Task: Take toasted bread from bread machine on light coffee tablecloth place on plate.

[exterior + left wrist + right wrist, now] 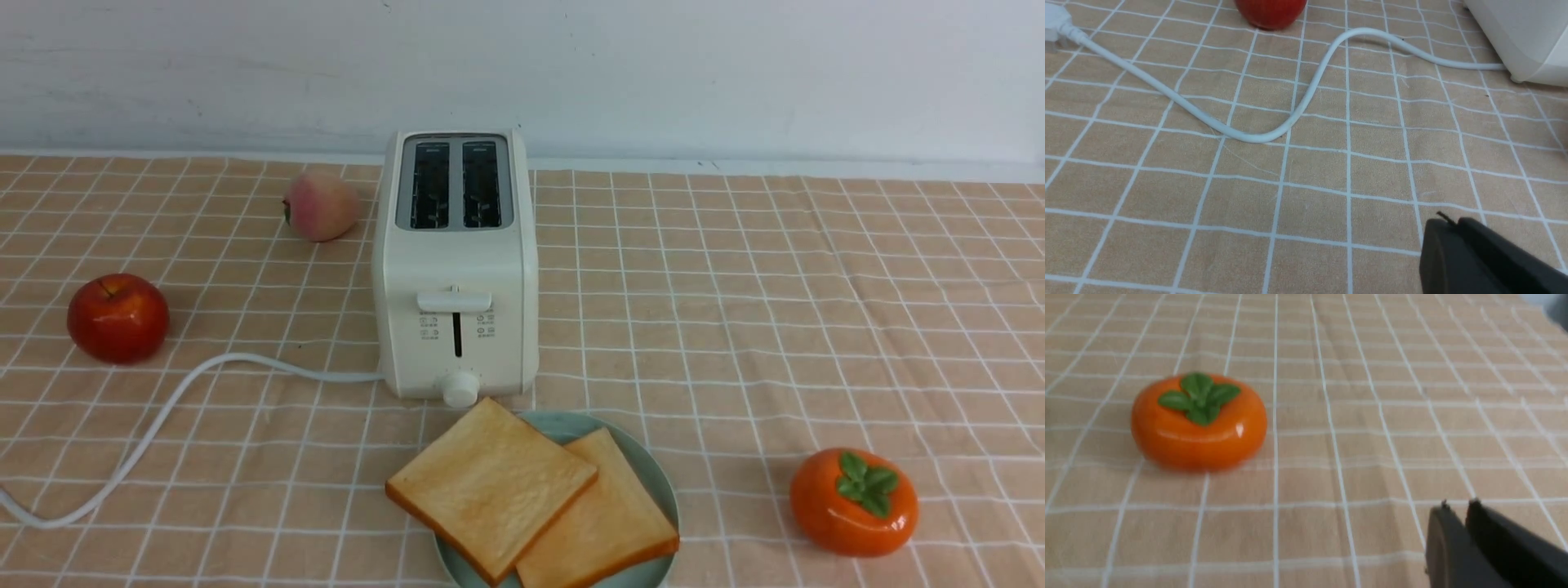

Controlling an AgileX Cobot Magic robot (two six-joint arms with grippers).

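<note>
Two toast slices (pixel 492 487) overlap on plate (pixel 563 422), upper one overhanging the rim, probably since both won't fit flat; left claw (pixel 1439 228) and right claw (pixel 1455 516) nearly closed, both empty

Two slices of toast (pixel 493 490) (pixel 602 514), one plate (pixel 562 423), one toaster (pixel 457 261) and one white cord (pixel 159 433) share one checked tablecloth (pixel 694 327) before a robot's two grippers. Three fruits are on show: one red apple (pixel 118 318) and one pink peach (pixel 322 206), plus one orange persimmon (pixel 854 502) ahead of the right gripper (pixel 1459 508).
</note>
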